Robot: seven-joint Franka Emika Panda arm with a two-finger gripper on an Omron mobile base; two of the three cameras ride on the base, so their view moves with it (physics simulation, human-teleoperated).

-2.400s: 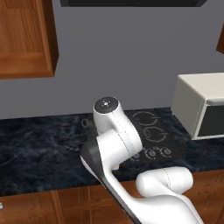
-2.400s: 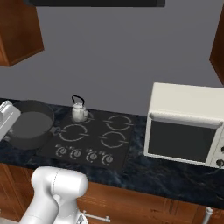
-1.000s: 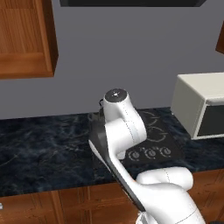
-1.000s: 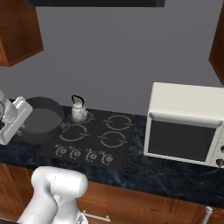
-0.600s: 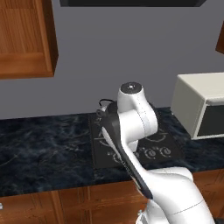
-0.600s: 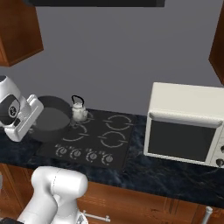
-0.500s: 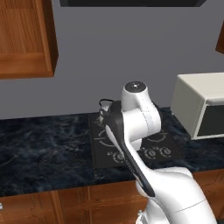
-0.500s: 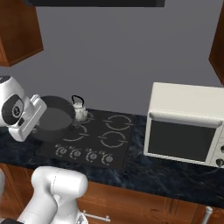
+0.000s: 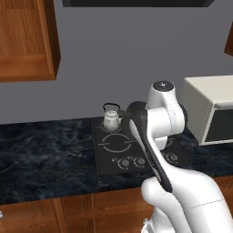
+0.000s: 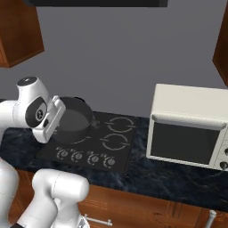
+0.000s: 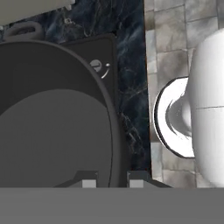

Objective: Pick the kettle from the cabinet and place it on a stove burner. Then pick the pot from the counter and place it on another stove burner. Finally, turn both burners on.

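Note:
My gripper (image 11: 113, 180) is shut on the rim of the wide dark grey pot (image 11: 52, 122), one fingertip inside the wall and one outside. In the right base view the pot (image 10: 74, 120) hangs in the air over the left side of the black cooktop (image 10: 113, 153), with the gripper (image 10: 60, 116) at its left rim. Two ring burners (image 10: 116, 143) show to the pot's right. The small silver kettle (image 9: 111, 120) with its black arched handle stands on the back left burner of the cooktop (image 9: 113, 161). My arm hides the pot in the left base view.
A white microwave (image 10: 191, 127) stands on the dark marble counter (image 10: 178, 176) right of the cooktop. A row of knobs (image 10: 84, 156) runs along the cooktop's front. A reddish-brown wall cabinet (image 9: 25, 41) hangs at the upper left. Bare counter (image 9: 45, 157) lies left of the cooktop.
The arm has swung to the right, carrying the pot from the counter at the left to above the cooktop, where it now covers the kettle in the right base view.

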